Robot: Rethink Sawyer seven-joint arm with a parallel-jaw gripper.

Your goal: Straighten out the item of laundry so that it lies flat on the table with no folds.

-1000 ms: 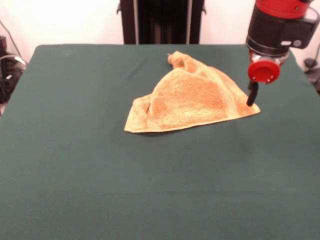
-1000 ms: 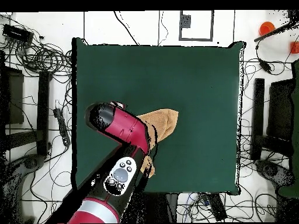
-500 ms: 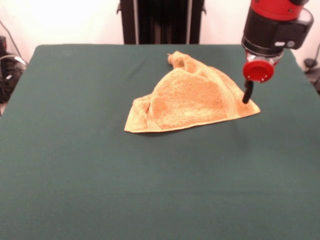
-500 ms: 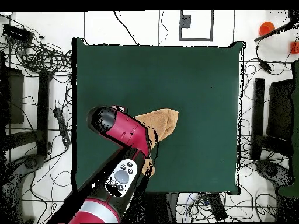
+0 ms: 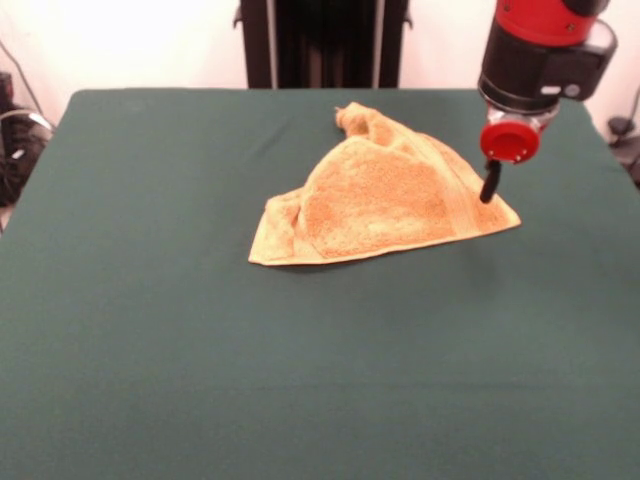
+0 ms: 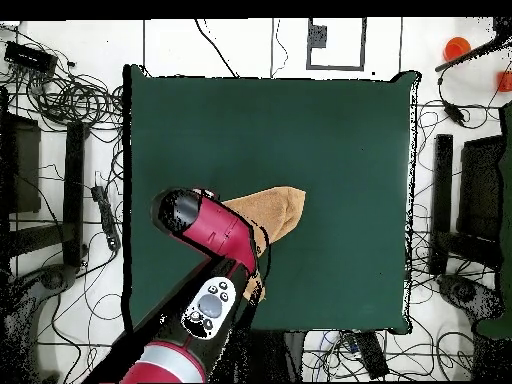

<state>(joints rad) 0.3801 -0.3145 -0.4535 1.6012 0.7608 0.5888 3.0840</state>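
Note:
The item of laundry [image 5: 380,200] is a golden tan-orange towel lying crumpled in a rough triangle on the green table [image 5: 200,350], right of centre toward the far side. One layer is folded over its middle and a bunched tip points to the far edge. My gripper [image 5: 489,195] hangs just above the towel's right part, a little inside the right corner, which lies flat on the cloth. In the overhead view the arm [image 6: 200,225] covers the gripper and part of the towel [image 6: 275,208]; the table [image 6: 330,130] fills the middle.
Cables and equipment [image 6: 60,100] lie on the floor around the table in the overhead view. A dark stand [image 5: 320,40] rises behind the table's far edge. Green cloth stretches wide in front of and left of the towel.
My gripper has come down and shifted slightly left, away from the towel's right corner. The towel has kept its shape and place.

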